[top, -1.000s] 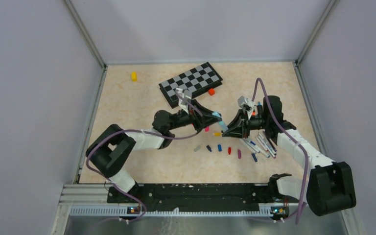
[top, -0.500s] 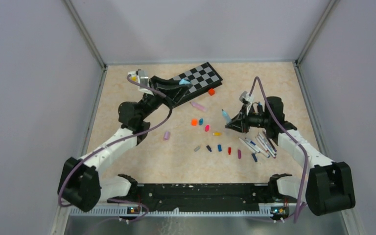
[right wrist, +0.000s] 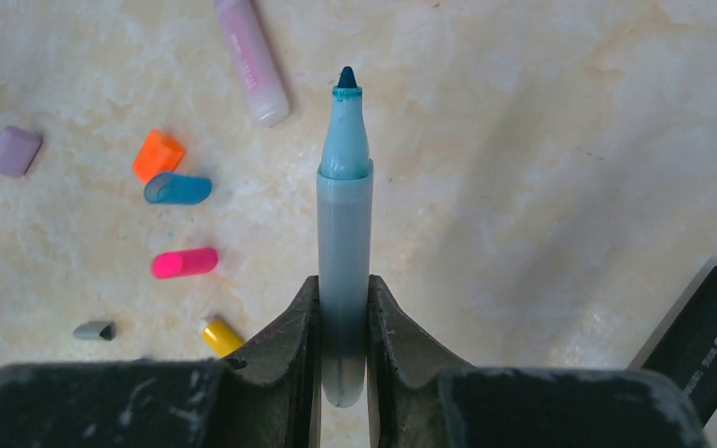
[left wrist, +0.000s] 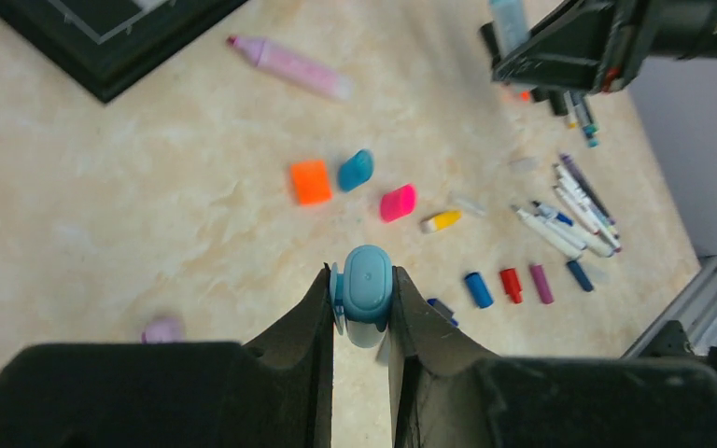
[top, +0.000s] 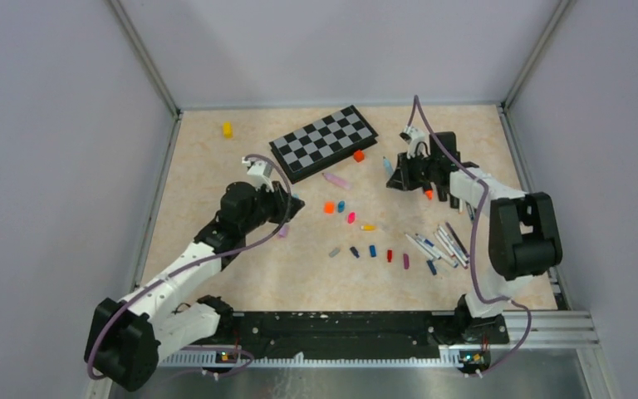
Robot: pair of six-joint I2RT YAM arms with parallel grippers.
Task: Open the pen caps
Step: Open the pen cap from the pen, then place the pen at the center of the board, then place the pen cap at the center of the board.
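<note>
My left gripper (left wrist: 362, 282) is shut on a light blue pen cap (left wrist: 367, 285), held above the table left of the loose caps; from above that gripper (top: 293, 203) sits left of centre. Shut on the barrel of an uncapped light blue pen (right wrist: 344, 205), tip bare and pointing away, is my right gripper (right wrist: 344, 285). It hovers at the back right (top: 392, 172). Loose pen caps lie in the middle: orange (top: 329, 208), pink (top: 351, 218), yellow (top: 368, 226), red (top: 389, 255), lilac (top: 283, 230). Several white pens (top: 444, 245) lie at the right.
A black-and-grey chessboard (top: 324, 141) lies at the back, an orange block (top: 358, 155) by its corner and a yellow block (top: 227, 130) at the back left. A pink highlighter (top: 334, 179) lies near the board. A black highlighter (right wrist: 709, 336) lies under the right arm.
The grippers met mid-table a second ago, then parted. The left arm swung out over the chessboard and back down left with the cap; the right carried the bare pen back.
</note>
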